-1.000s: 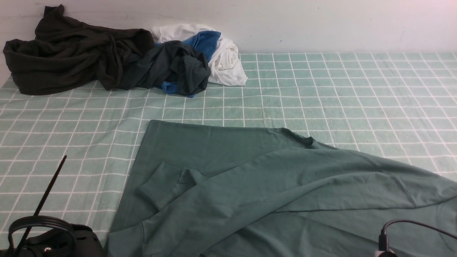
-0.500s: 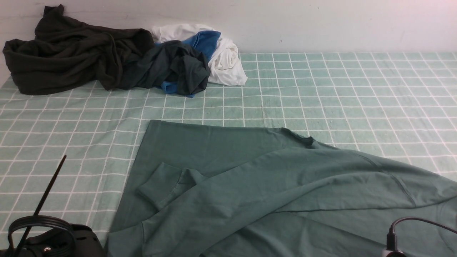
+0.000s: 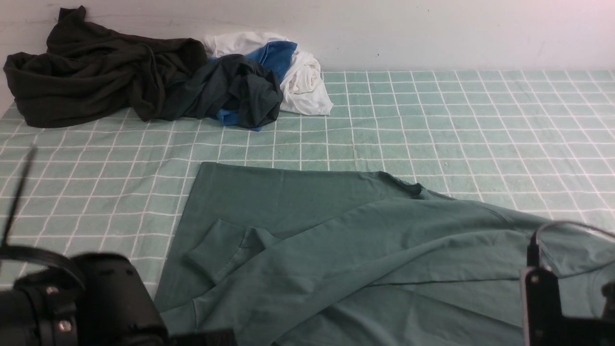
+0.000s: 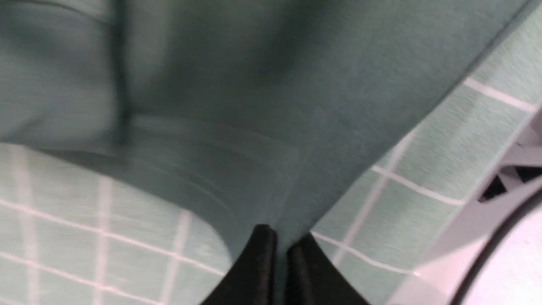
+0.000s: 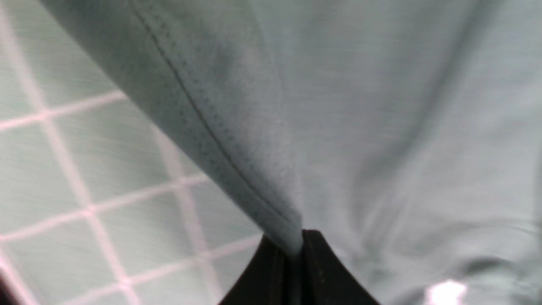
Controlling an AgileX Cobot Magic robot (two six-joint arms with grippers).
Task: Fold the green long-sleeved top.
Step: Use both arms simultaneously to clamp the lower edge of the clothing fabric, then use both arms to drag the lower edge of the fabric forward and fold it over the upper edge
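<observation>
Lying spread over the near half of the checked cloth (image 3: 432, 120), green long-sleeved top (image 3: 336, 250) is being pinched by left gripper (image 4: 283, 245) and, newly clamping, right gripper (image 5: 294, 246); both are lifting, likely starting the fold.

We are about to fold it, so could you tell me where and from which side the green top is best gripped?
Grip the top by its near edge, at both ends, from the robot's side: free edges lie on the cloth there, while the sleeve covers the middle. The left tool and right tool are shut on it there.
</observation>
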